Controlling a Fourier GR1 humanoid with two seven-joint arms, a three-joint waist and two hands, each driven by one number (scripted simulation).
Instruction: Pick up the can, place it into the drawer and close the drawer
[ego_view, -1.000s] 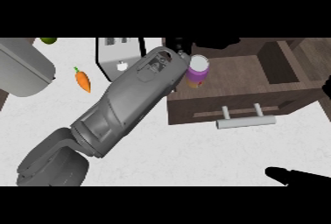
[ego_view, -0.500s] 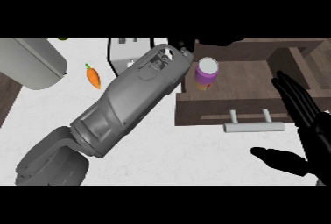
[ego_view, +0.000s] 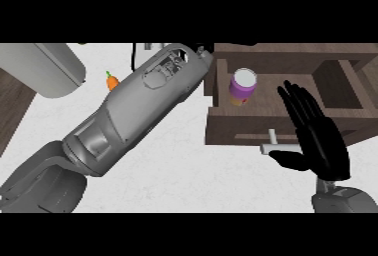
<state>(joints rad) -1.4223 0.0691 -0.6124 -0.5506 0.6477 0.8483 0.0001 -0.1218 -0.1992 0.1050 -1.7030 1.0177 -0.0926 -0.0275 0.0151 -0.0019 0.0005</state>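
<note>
Can (ego_view: 244, 86) stood in the open drawer (ego_view: 221, 112); my right hand (ego_view: 317, 142), fingers straight and empty, had risen beside the handle (ego_view: 275, 145) for closing.

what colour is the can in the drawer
The can is purple with a pale lid, seen in the head view.

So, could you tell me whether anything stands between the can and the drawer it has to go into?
Nothing visible does: the can already stands upright inside the open drawer. The right hand, open, is in front of the drawer's handle.
</note>
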